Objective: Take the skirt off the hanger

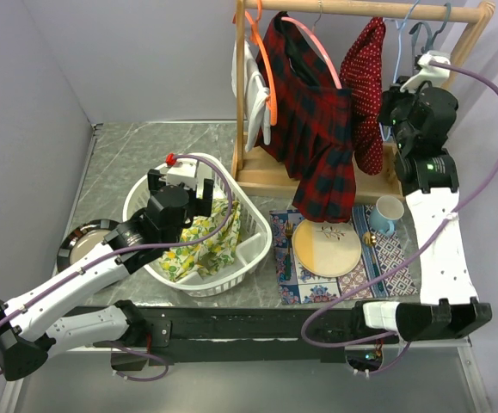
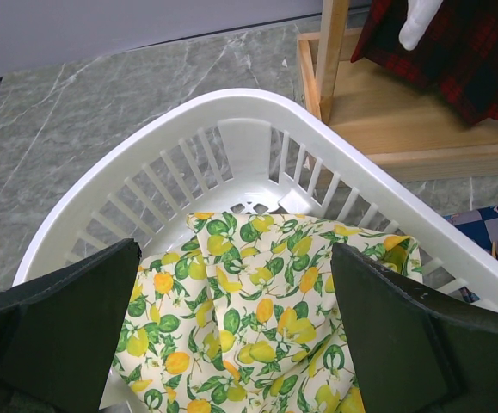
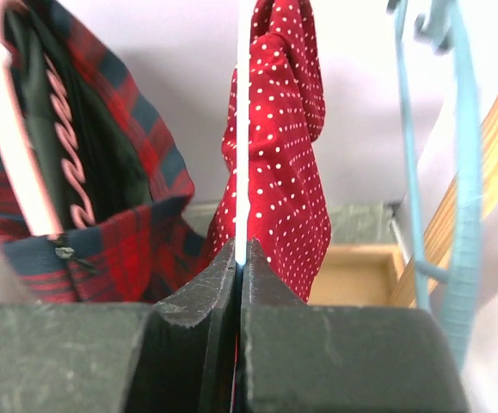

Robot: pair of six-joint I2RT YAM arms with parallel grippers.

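Right gripper (image 3: 238, 251) is pressed fully shut beside the dotted red garment (image 3: 274, 129), gripping a light blue hanger. The skirt (image 1: 313, 129) hangs left of it on the pink hanger (image 3: 16, 163), so I judge I'm not yet aligned to pull it off.

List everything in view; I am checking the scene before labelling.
rack: one, wood, far side
hanger: one, pink, on the rack
skirt: one, red-navy tartan, on the hanger
orange hanger: one, orange, left of the skirt
white garment: one, white, rack's left end
dotted garment: one, red, white-dotted, right of the skirt
blue hangers: count unclear, light blue, rack's right end
placemat: one, patterned blue, before the rack
basket: one, white, left of the placemat
lemon cloth: one, yellow-green print, in the basket
plate: one, cream-tan, on the placemat
mug: one, blue, placemat's far right corner
bowl: one, dark, far left
table: one, grey marble, under everything
left gripper: one, black, open above the basket
right gripper: one, black, shut beside the dotted garment
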